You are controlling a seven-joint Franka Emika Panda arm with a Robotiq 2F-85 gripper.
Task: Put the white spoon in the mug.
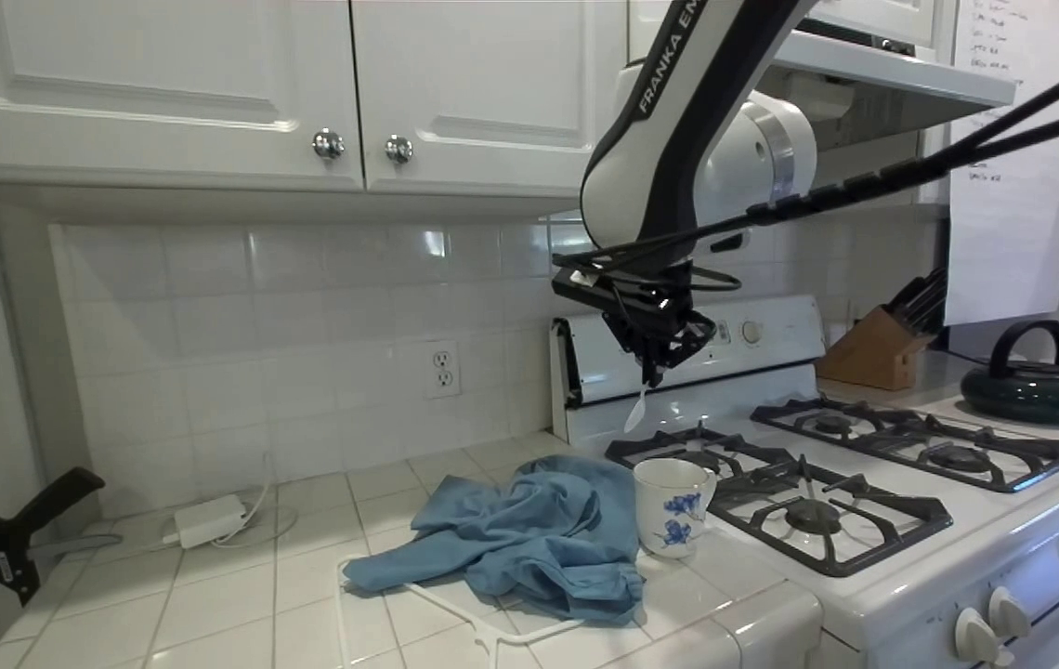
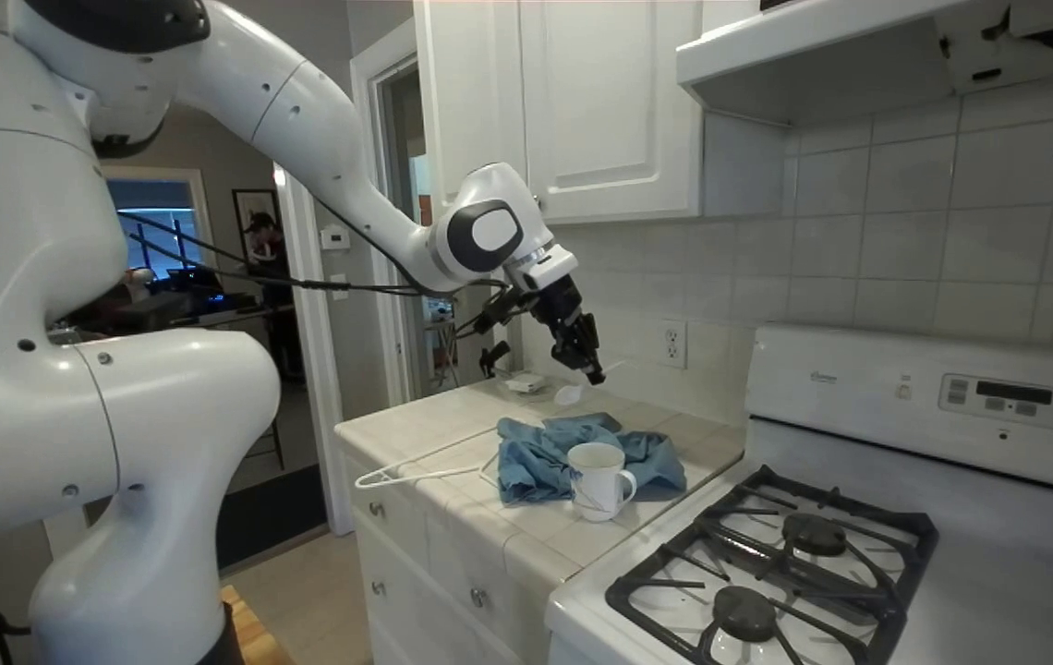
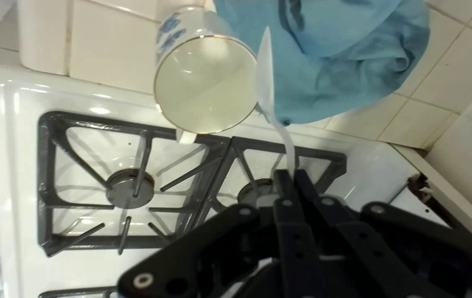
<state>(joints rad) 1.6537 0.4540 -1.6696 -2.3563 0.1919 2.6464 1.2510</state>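
The white spoon (image 3: 265,82) hangs from my gripper (image 3: 293,174), which is shut on the end of its handle. Its bowl points down and away from the fingers. In both exterior views the spoon (image 1: 635,412) (image 2: 570,394) and my gripper (image 1: 651,379) (image 2: 595,379) are in the air, higher than the mug. The white mug (image 1: 669,520) with blue flowers stands upright on the tiled counter beside the stove. It also shows in an exterior view (image 2: 597,485). In the wrist view the open mug (image 3: 205,85) appears just left of the spoon's bowl and looks empty.
A crumpled blue cloth (image 1: 557,530) lies against the mug, with a white hanger (image 1: 487,636) by it. The stove's black grates (image 1: 813,516) are beside the mug. A kettle (image 1: 1031,386) and knife block (image 1: 873,351) stand beyond. Cabinets (image 1: 492,93) hang above the counter.
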